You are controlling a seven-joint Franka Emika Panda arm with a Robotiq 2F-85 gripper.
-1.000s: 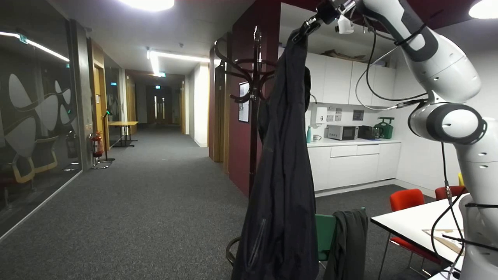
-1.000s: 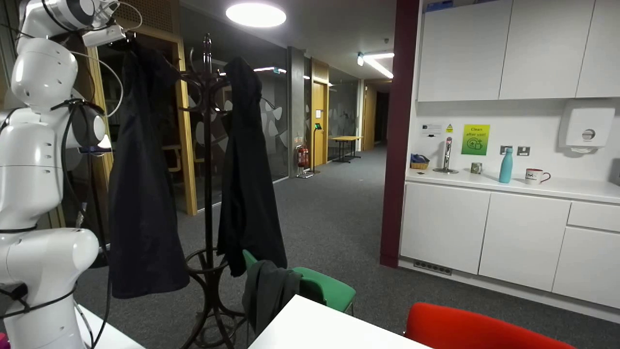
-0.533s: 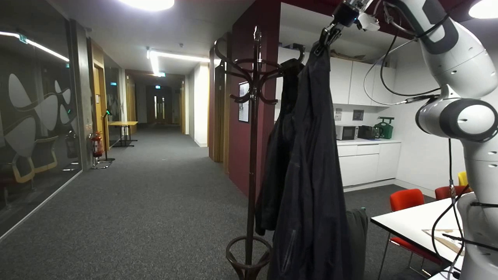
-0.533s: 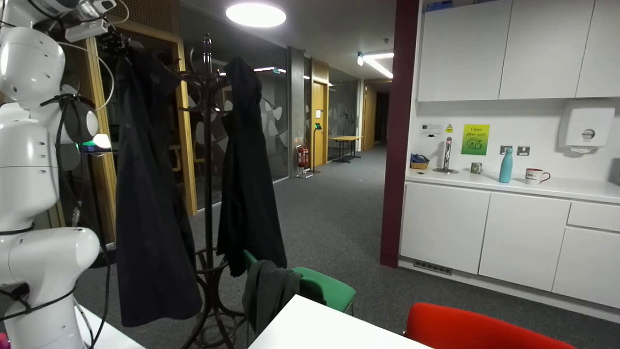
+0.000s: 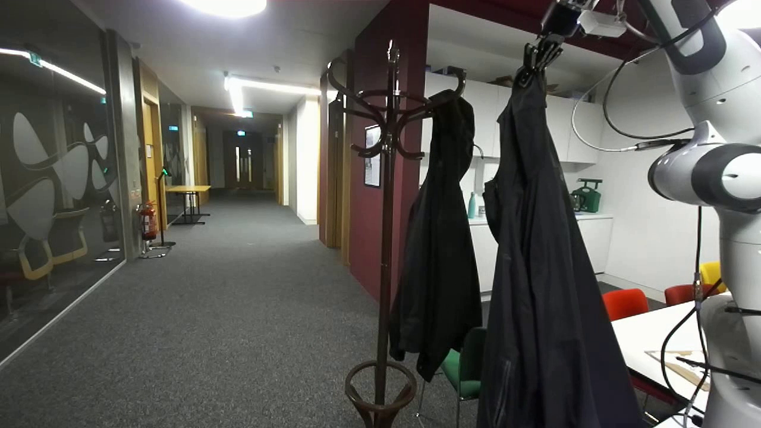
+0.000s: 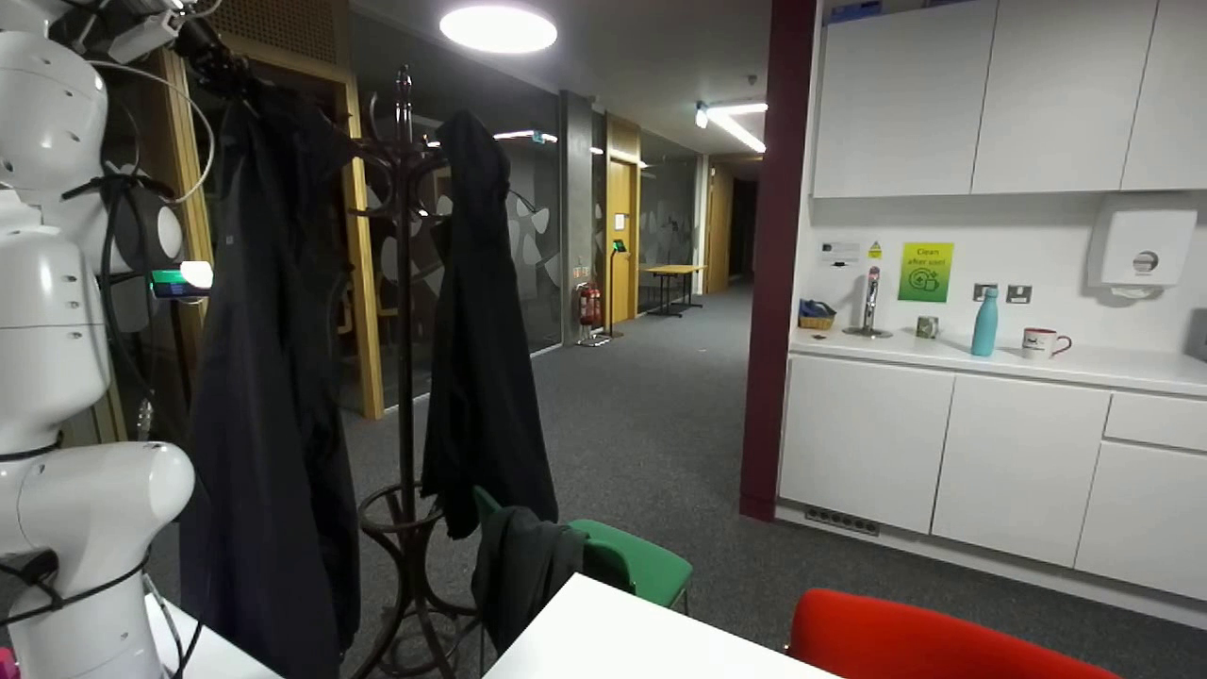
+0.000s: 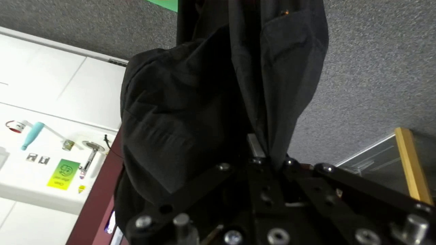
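Pinching the long dark fabric coat (image 5: pixel 547 285), your black gripper (image 5: pixel 528 75) has drawn it clear of the brown wooden coatstand (image 5: pixel 387 226).

Round ceiling lamp (image 6: pixel 499 28) glared blown-out, strip light (image 5: pixel 279 87) brightened the dim corridor (image 5: pixel 250 285), glass wall (image 5: pixel 56 142) reflected glare, held coat (image 7: pixel 211 95) sank near-black.

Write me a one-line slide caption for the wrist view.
Dark coat pinched in the gripper, grey carpet below, a turquoise bottle on the white counter beyond.
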